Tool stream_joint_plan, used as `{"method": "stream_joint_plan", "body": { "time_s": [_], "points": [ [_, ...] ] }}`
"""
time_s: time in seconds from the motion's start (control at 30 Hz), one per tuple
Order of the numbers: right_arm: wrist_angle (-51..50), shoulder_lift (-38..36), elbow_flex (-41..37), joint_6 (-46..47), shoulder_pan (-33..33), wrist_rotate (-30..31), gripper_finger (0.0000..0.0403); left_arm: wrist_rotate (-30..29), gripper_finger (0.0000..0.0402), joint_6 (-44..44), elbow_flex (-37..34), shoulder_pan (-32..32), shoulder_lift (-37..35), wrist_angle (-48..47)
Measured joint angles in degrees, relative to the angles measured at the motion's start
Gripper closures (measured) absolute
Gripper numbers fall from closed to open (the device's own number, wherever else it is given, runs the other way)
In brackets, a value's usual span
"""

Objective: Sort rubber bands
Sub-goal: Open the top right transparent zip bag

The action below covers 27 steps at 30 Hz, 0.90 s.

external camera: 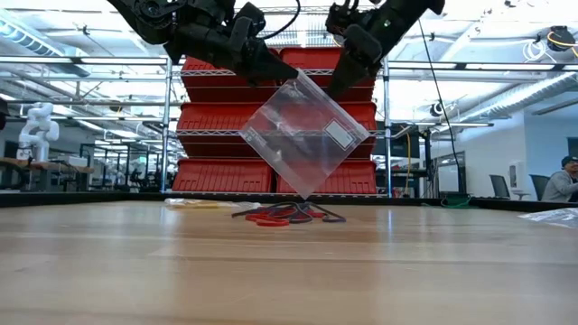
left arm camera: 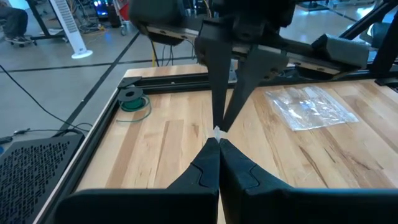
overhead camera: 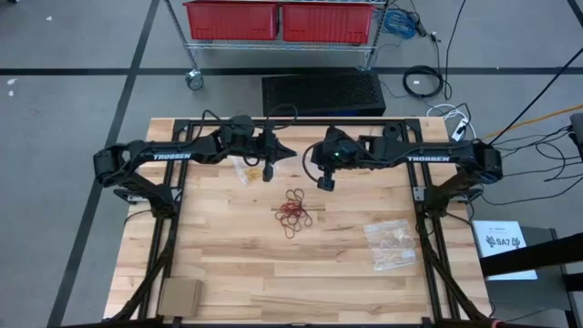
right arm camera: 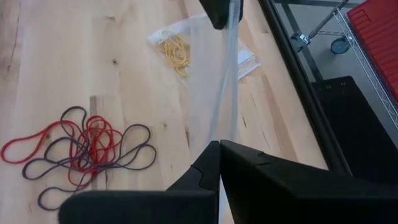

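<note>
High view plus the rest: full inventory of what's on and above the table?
Rubber bands: one tangled pile, red and dark, table centre.
Held bag: one, clear, empty, hanging in the air from the left pincer.
Bag with yellow bands: one, clear, on the table below the left arm.
Second flat bag: one, clear, table's right side.
Cardboard piece: one, brown, front-left corner.
Left pincer: shut on the held bag.
Right pincer: shut, empty, beside the held bag.
</note>
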Motion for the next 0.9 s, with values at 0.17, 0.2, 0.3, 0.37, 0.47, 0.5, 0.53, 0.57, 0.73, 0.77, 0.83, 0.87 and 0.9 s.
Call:
{"method": "stream_joint_plan", "body": {
  "time_s": [0.17,0.2,0.3,0.37,0.47,0.5,0.53,0.57,0.73,0.77,0.83,0.87,0.9],
  "points": [
    [3.99,2.09,0.00,-0.44,0.00,-1.53,0.0403,0.00,0.0402,-0.02,0.00,0.00,0.00,0.00],
    [4.48,2.56,0.02,-0.86,0.00,-1.16,0.0403,0.00,0.0402,-0.02,0.00,0.02,0.00,0.00],
    [4.82,2.89,0.00,-1.13,-0.23,1.61,0.0403,0.00,0.0402,-0.04,0.00,0.00,0.00,-0.05],
    [6.39,2.81,0.02,0.01,-0.58,3.21,0.0403,0.00,0.0402,-0.03,0.00,0.00,0.00,0.00],
    [9.66,2.86,-0.83,1.14,-0.92,1.49,0.0403,0.00,0.0402,-0.02,0.00,0.00,0.00,0.00],
    [11.92,2.96,-1.83,1.14,-0.87,0.00,0.0403,0.00,0.0402,-0.02,0.00,0.00,0.00,0.00],
    [13.89,3.03,-3.20,1.12,-0.83,-1.34,0.0403,-0.01,0.0402,-0.02,0.00,0.00,0.00,-0.03],
    [15.60,3.11,-4.79,1.11,-0.80,-2.57,0.0403,-0.02,0.0401,0.01,0.00,0.00,0.00,-0.05],
    [27.38,3.18,-13.74,5.14,-1.09,-8.97,0.0403,0.00,0.0402,-0.02,0.00,0.00,0.00,-0.07],
    [31.40,3.18,-15.61,6.86,-1.09,-10.04,0.0403,0.00,0.0402,-0.04,0.00,0.00,0.00,-0.07],
    [38.80,3.19,-18.73,9.34,-1.06,-10.40,0.0403,0.00,0.0402,-1.17,0.00,-0.15,0.00,-0.03],
    [41.70,3.20,-19.71,9.97,-1.04,-9.93,0.0403,-0.04,0.0402,-1.52,0.00,-0.35,0.00,0.00],
    [43.81,3.20,-20.19,10.23,-1.00,-8.82,0.0403,-0.25,0.0402,-1.55,0.00,-0.67,0.00,-0.06]
  ]
}}
